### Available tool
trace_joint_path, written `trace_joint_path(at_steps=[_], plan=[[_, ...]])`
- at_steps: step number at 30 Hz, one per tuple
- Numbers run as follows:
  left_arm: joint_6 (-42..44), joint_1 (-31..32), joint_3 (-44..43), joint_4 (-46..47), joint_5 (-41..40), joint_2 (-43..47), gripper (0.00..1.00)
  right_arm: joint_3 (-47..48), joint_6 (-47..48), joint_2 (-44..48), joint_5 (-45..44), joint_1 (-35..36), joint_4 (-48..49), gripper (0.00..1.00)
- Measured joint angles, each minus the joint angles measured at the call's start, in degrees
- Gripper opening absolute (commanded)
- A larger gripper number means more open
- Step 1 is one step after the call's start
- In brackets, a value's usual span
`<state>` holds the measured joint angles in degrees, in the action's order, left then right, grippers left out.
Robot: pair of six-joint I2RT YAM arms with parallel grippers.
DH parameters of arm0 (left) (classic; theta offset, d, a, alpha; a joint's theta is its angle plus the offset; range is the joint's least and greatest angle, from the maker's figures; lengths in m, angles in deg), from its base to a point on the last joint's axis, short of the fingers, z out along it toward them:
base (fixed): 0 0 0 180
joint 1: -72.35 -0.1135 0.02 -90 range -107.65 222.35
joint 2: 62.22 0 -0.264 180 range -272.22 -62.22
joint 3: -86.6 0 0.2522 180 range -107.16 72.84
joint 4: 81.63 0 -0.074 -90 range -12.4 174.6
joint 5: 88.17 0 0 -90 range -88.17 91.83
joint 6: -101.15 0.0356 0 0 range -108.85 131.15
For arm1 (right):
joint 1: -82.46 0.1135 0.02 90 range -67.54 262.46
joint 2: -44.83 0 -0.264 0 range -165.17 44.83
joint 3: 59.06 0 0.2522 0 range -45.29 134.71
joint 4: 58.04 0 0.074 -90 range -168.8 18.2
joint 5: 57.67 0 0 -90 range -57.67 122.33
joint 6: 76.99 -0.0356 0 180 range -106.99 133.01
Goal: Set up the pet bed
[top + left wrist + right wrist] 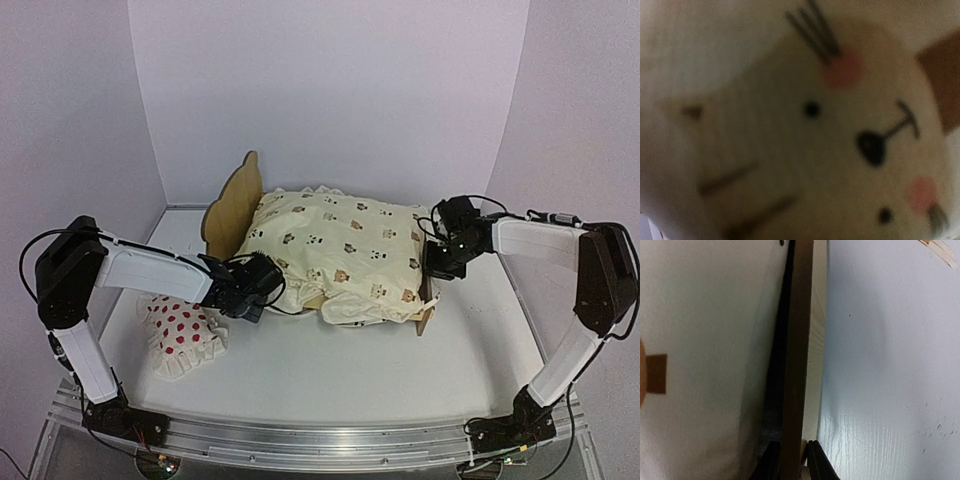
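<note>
The pet bed (233, 205) stands mid-table, its scalloped headboard at the left. The cream animal-print quilt (340, 245) lies over it and hangs over the near side. My left gripper (262, 285) is pressed against the quilt's near-left edge. The quilt (790, 125) fills the left wrist view and hides the fingers. My right gripper (436, 268) is at the bed's right end. In the right wrist view the gripper (792, 465) is shut on the bed's plywood rail (797, 350), one finger on each side. The quilt (710, 340) lies left of the rail.
The white red-dotted pillow (180, 332) lies on the table near the left arm, in front of the bed. The white table (890, 365) shows right of the rail. Walls enclose the back and sides.
</note>
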<state>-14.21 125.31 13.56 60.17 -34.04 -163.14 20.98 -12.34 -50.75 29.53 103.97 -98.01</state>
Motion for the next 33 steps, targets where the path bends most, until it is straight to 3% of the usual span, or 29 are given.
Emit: trace_joint_path(at_steps=[9, 16, 18, 20, 23, 28, 33], plan=[[1.5, -4.0, 2.6, 5.3, 2.9, 0.0, 0.33, -12.9, -6.1, 10.4, -1.9, 1.8, 5.9, 0.04], [1.9, -6.1, 3.9, 7.5, 3.1, -0.6, 0.33, -22.2, -15.4, 21.3, -7.9, 11.0, 4.6, 0.02], [1.9, -6.2, 4.0, 7.4, 2.9, -0.8, 0.33, -24.5, -18.3, 24.8, -9.2, 13.6, 3.6, 0.12], [1.8, -6.2, 4.2, 7.7, 2.7, -1.2, 0.33, -26.4, -20.3, 28.2, -9.7, 15.2, 1.5, 0.38], [1.6, -6.1, 4.3, 8.5, 2.2, -1.9, 0.33, -27.2, -17.7, 34.0, -9.3, 16.5, -3.8, 0.53], [1.2, -6.8, 4.3, 10.1, 1.0, -2.5, 0.33, -19.7, -9.6, 41.2, -13.7, 18.0, -11.9, 0.61], [0.8, -6.9, 4.9, 10.4, 0.8, -2.4, 0.34, -11.3, -3.1, 39.5, -19.2, 17.7, -14.2, 0.59]])
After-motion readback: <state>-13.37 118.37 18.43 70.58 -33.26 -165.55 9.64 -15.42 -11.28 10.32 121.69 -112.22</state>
